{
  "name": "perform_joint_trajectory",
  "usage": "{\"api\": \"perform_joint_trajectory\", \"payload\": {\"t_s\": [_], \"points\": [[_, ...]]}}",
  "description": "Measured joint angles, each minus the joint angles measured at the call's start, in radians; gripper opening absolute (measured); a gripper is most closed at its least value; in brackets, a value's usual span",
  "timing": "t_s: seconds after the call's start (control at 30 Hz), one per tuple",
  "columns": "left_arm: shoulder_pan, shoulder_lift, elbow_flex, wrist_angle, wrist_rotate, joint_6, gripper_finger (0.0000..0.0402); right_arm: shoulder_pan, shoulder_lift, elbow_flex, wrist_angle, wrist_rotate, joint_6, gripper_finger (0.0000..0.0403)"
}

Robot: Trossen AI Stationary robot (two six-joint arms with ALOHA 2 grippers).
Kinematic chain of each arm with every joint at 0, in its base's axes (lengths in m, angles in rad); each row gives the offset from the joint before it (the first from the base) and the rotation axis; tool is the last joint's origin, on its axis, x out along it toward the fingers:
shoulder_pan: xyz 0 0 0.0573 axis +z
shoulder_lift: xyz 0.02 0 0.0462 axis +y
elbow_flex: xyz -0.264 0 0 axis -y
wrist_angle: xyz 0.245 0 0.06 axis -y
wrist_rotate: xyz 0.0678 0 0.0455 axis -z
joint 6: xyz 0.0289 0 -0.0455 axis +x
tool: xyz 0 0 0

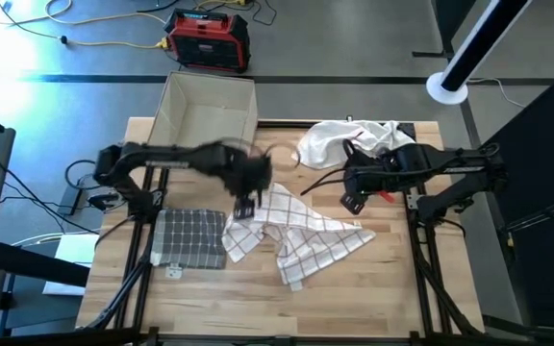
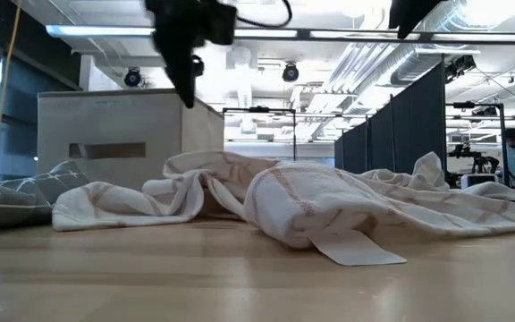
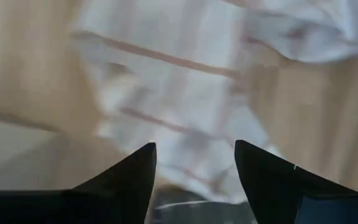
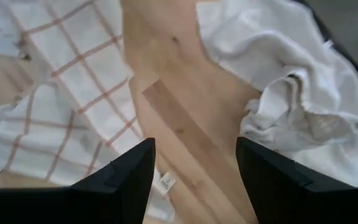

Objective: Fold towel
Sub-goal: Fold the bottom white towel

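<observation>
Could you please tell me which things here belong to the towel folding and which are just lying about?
For the job:
checked towel, crumpled
left gripper, open above it
right gripper, open, waiting

Lying about:
folded grey towel
white cloth heap
cardboard box
red case on the floor

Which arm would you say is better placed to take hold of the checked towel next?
Probably the left. The left gripper hangs open directly over the checked towel, by its left edge. The right gripper, also open, sits above bare table between that towel and the white cloth pile.
</observation>
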State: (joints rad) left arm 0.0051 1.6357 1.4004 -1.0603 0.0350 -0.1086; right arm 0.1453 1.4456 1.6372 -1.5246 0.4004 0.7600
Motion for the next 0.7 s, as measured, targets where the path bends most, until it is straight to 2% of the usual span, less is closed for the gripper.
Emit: {"api": "perform_joint_trajectory", "payload": {"t_s": [0.17, 0.3, 0.4, 0.53, 0.7], "points": [[-0.102, -0.091, -0.230, 0.266, -0.013, -0.119, 0.0208, -0.001, 0.000, 0.000, 0.000, 0.030, -0.019, 0.0211], [-0.115, -0.152, -0.394, 0.514, -0.015, -0.317, 0.0207, -0.001, 0.000, 0.000, 0.000, 0.045, -0.035, 0.0211], [-0.129, -0.195, -0.497, 0.636, -0.018, -0.502, 0.0207, -0.002, 0.000, 0.000, -0.001, 0.045, -0.035, 0.0211], [-0.174, -0.247, -0.566, 0.742, -0.033, -0.768, 0.0207, -0.001, 0.000, 0.000, -0.004, 0.046, -0.043, 0.0211], [-0.242, -0.246, -0.601, 0.768, -0.142, -1.036, 0.0207, -0.001, 0.000, 0.000, -0.004, 0.071, -0.045, 0.0210]]}}
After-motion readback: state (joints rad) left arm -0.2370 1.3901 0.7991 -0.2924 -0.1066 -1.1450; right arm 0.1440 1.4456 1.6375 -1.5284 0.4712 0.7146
